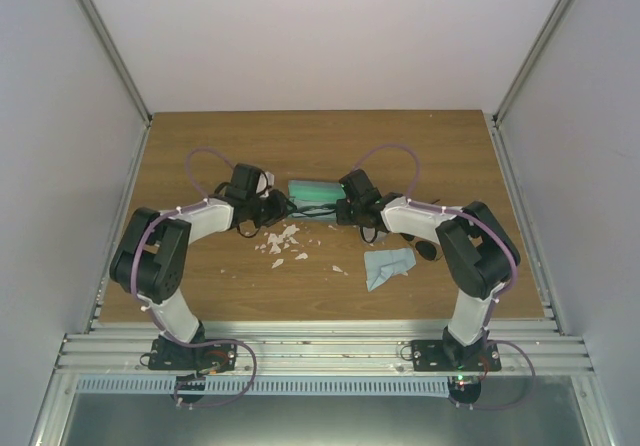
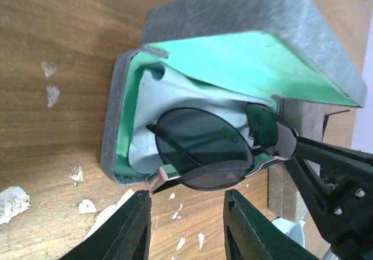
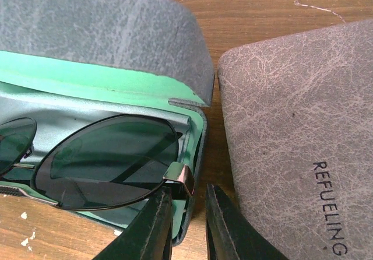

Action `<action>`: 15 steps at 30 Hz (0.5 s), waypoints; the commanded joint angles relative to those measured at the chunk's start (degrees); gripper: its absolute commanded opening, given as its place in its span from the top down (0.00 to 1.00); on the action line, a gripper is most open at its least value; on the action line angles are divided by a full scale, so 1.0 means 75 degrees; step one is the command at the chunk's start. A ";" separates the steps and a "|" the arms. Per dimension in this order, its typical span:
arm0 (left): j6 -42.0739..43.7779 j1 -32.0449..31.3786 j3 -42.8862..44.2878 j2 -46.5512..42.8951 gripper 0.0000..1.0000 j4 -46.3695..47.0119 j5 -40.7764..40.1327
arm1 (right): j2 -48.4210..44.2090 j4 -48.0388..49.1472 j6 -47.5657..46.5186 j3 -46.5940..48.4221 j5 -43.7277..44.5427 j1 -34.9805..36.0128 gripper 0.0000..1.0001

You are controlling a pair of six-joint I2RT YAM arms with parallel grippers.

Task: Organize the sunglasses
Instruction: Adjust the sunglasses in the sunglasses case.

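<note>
The sunglasses (image 2: 204, 149) lie half in the open case (image 2: 256, 9) at the middle of the surface (image 1: 440, 156), overhanging its rim, with the left gripper (image 2: 186, 200) apart and empty and the right gripper (image 3: 187, 195) nearly together at their hinge, grip unclear, so a nudge could tip them out.

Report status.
Left tool open, clear. Right tool beside sunglasses at hinge. They lie in open case, overhanging its edge. Second case shut alongside, not blocking.
</note>
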 commanded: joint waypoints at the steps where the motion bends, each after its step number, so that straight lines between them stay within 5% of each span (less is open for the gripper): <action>1: -0.0275 -0.0027 -0.0108 0.0229 0.63 0.0437 0.0336 | -0.0001 0.0219 0.0112 0.0086 0.0041 0.0031 0.83; 15: -0.0321 -0.0024 0.0454 0.0898 0.79 0.0576 0.0439 | 0.0030 0.0280 0.0137 0.0055 -0.0067 0.0031 0.87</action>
